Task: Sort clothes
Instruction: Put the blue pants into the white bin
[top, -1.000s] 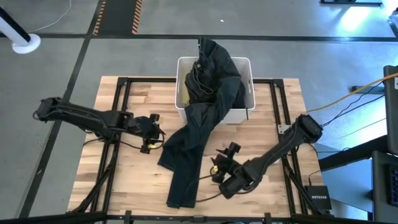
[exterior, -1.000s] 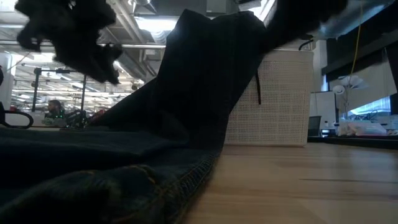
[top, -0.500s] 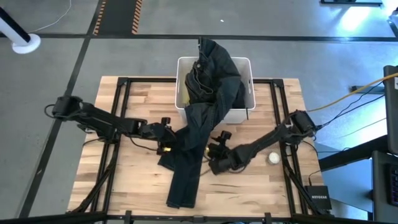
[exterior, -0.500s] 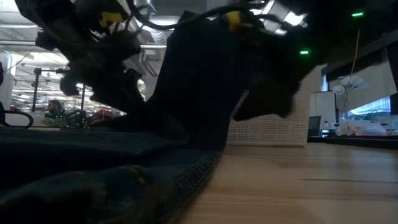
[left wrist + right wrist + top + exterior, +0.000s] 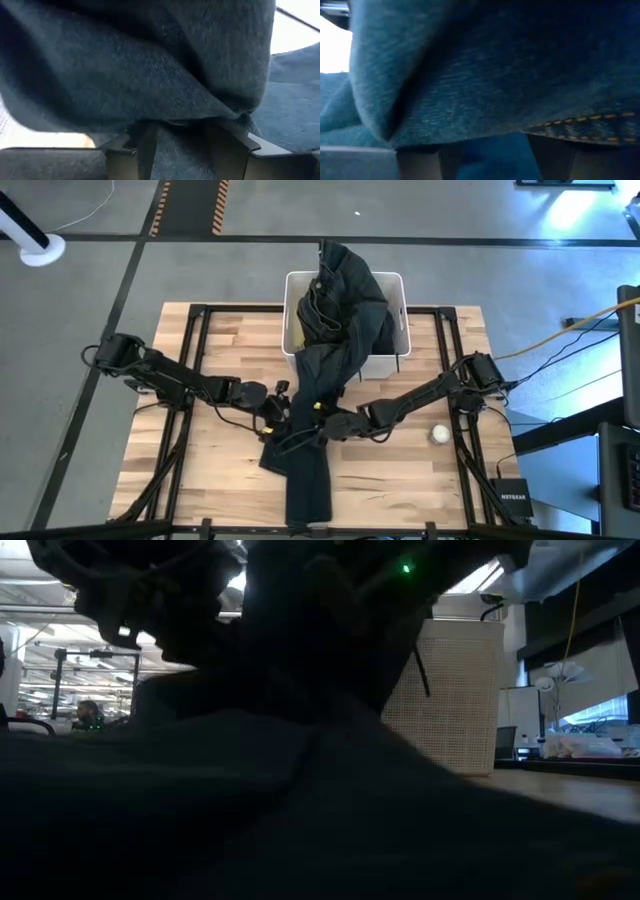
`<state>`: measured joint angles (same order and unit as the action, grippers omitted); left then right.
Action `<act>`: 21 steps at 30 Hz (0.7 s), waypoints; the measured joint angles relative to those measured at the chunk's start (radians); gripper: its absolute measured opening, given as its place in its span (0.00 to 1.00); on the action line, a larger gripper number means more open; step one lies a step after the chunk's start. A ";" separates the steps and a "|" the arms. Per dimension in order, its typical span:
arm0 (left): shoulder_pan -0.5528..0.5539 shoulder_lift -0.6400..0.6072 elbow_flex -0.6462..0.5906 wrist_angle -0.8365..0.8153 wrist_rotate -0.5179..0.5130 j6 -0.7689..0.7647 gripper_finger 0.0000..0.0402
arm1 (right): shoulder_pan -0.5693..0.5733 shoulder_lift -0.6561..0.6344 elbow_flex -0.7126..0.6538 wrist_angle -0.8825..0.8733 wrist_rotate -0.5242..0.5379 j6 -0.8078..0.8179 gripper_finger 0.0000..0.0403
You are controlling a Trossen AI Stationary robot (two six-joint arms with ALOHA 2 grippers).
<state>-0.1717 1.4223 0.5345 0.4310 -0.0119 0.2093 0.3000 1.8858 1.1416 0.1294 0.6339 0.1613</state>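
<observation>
A large dark denim garment (image 5: 330, 340) hangs out of the white bin (image 5: 398, 290) and runs down over the table toward the near edge (image 5: 308, 490). My left gripper (image 5: 283, 408) is at the garment's left edge. My right gripper (image 5: 318, 426) is at its right edge. Both are low over the table at the garment's narrowed middle. In each wrist view the two fingers stand apart with dark cloth (image 5: 175, 90) (image 5: 485, 90) filling the gap. A bit of yellow cloth (image 5: 293, 332) shows inside the bin. The other clothes are hidden. My left gripper comes level from the table's left, and a fold of the denim's left edge (image 5: 175, 135) lies between its spread fingers (image 5: 144, 150). My right gripper comes level from the table's right, and a stitched edge of the denim (image 5: 570, 122) lies across its spread fingers (image 5: 552, 155). The cloth rests on the table.
A small white ball (image 5: 440, 434) lies on the table on the near side of the right arm. The bin stands at the far middle. Bare wood (image 5: 200, 480) shows at the near left and near right. The low view is mostly blocked by dark cloth (image 5: 300, 800).
My left gripper has gone toward the table's right and my right gripper toward its left, both in to the denim garment. The garment's lower part has bunched narrower between them and its lower end has slid toward the near edge.
</observation>
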 joint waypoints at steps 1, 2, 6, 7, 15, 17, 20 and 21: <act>-0.008 0.000 0.007 -0.005 -0.003 -0.001 0.38 | 0.001 0.000 0.007 0.008 0.000 -0.016 0.53; -0.018 -0.007 0.016 -0.017 -0.003 -0.002 0.38 | 0.002 0.000 0.019 0.017 0.001 -0.035 0.53; -0.046 -0.053 0.046 -0.030 -0.002 -0.006 0.38 | 0.006 -0.002 0.086 0.038 0.028 -0.101 0.53; -0.047 -0.072 0.050 -0.030 -0.007 0.002 0.38 | 0.007 -0.003 0.104 0.039 0.054 -0.121 0.53; 0.005 -0.297 0.067 0.020 -0.172 0.122 0.38 | -0.001 -0.006 0.316 0.045 0.377 -0.316 0.53; 0.040 -0.338 0.067 0.074 -0.172 0.136 0.38 | -0.004 -0.005 0.384 0.043 0.426 -0.410 0.53; 0.098 -0.371 0.069 0.185 -0.171 0.167 0.38 | -0.023 -0.003 0.493 0.035 0.507 -0.550 0.53; 0.116 -0.372 0.070 0.233 -0.173 0.178 0.38 | -0.033 -0.003 0.528 0.031 0.529 -0.590 0.53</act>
<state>-0.0555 1.0500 0.6044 0.6636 -0.1847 0.3871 0.2669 1.8832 1.6699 0.1600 1.1632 -0.4286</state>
